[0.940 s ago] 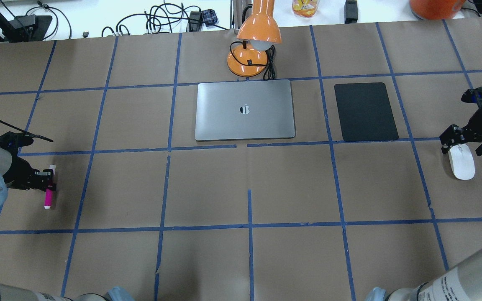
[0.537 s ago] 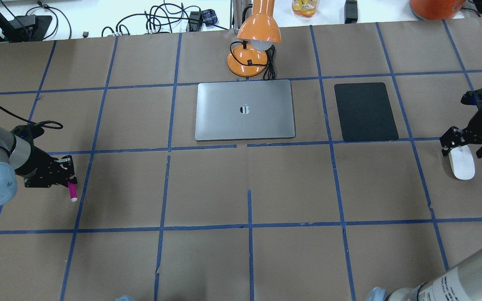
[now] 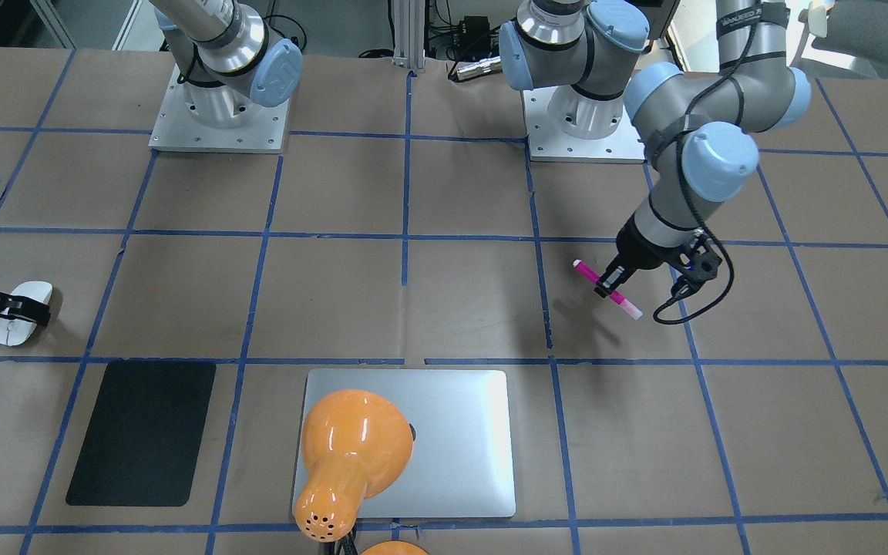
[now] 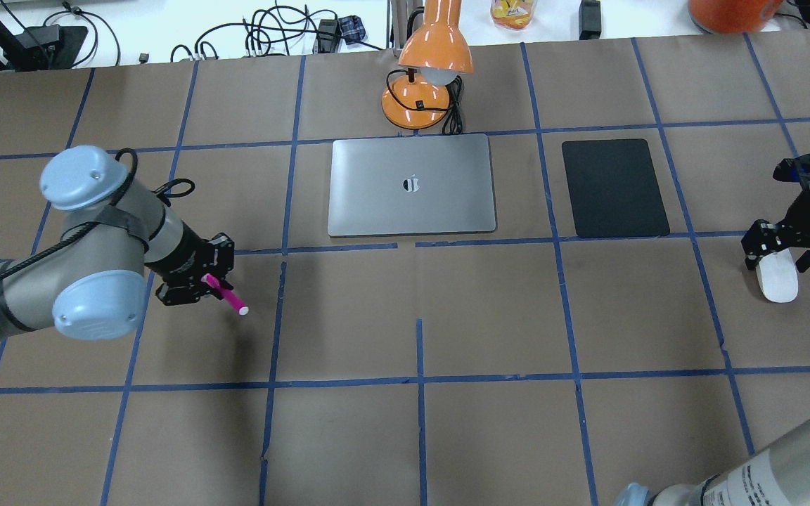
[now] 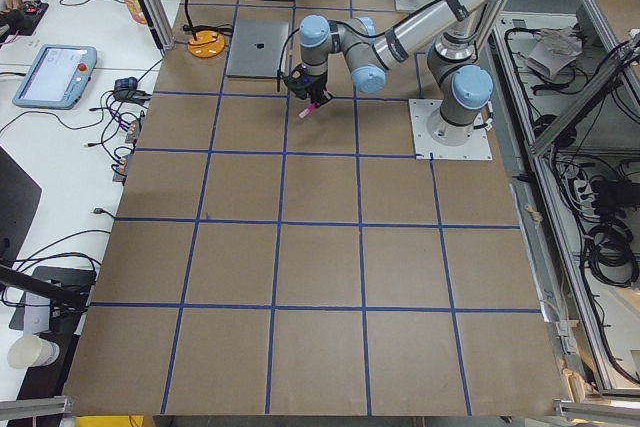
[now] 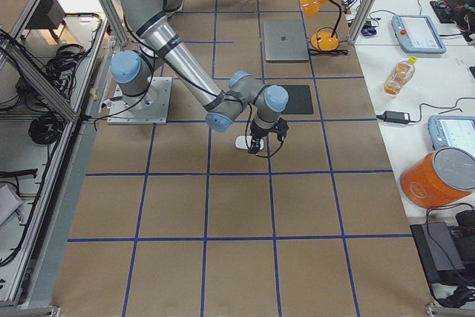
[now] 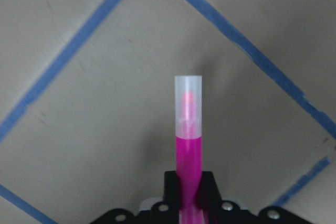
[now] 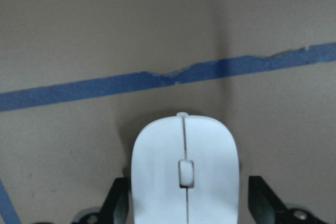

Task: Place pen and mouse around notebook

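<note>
— How is the pen point(image 4: 230, 300) held?

— It is clamped between the fingers of the left gripper point(image 4: 209, 283), gripped on its pink body. The pale cap end is pointed away from the wrist, as is seen in the left wrist view. It is held slanted, and its shadow is cast apart from it on the brown paper of the table point(image 4: 489, 316).

— And where is it placed against the notebook point(image 4: 412, 186)?

— To the robot's left of it and nearer the robot, well apart.

— What is shown of the mouse point(image 4: 779, 282)?

— It is lying on the table far out on the robot's right, beyond the black mat point(image 4: 614, 187). It is straddled by the right gripper point(image 4: 779, 247), whose fingers are spread either side of it; a gap is seen beside it in the right wrist view, so it is not squeezed.

— Is anything else noted?

— An orange lamp point(image 4: 427, 70) is stood just behind the notebook.
</note>
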### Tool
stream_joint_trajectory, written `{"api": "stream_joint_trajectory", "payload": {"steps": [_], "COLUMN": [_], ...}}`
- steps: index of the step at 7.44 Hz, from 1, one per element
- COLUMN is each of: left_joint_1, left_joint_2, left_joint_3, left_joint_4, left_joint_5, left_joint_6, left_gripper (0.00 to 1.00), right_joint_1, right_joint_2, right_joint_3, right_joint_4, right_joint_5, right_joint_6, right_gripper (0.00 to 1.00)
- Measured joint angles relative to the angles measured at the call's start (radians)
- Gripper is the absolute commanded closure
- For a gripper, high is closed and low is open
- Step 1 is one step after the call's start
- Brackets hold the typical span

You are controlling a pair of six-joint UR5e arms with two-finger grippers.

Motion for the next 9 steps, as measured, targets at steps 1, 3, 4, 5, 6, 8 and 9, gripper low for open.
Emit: {"api": "stream_joint_trajectory", "payload": {"steps": [1, 3, 4, 5, 6, 8, 9], "left_joint_1": [-0.113, -0.314, -0.387, -0.442, -0.484, -0.521, -0.528], "left_joint_2": [-0.021, -0.086, -0.122, -0.156, -0.191, -0.264, -0.293], "left_joint_3": [0.034, 0.087, 0.113, 0.157, 0.206, 0.26, 0.268], "left_joint_4": [-0.001, -0.003, 0.003, 0.004, -0.003, -0.004, 0.001], "left_joint_5": [-0.003, -0.005, -0.003, -0.002, -0.001, -0.001, -0.003], "left_joint_6": [-0.218, -0.598, -0.758, -0.906, -1.036, -1.185, -1.209], "left_gripper": [1.0, 1.0, 1.0, 1.0, 1.0, 1.0, 1.0], "right_joint_1": [0.0, 0.001, 0.003, 0.008, 0.021, 0.101, 0.154], "right_joint_2": [0.0, -0.003, -0.013, -0.031, -0.044, -0.048, -0.044], "right_joint_3": [0.0, -0.008, -0.016, -0.024, -0.032, -0.073, -0.106], "right_joint_4": [0.001, 0.003, 0.004, 0.009, 0.013, 0.014, 0.015], "right_joint_5": [0.0, -0.004, -0.011, -0.013, -0.01, -0.006, -0.003], "right_joint_6": [0.001, 0.001, 0.001, 0.002, 0.004, 0.038, 0.082], "right_gripper": [0.72, 0.71, 0.71, 0.7, 0.7, 0.67, 0.67]}}
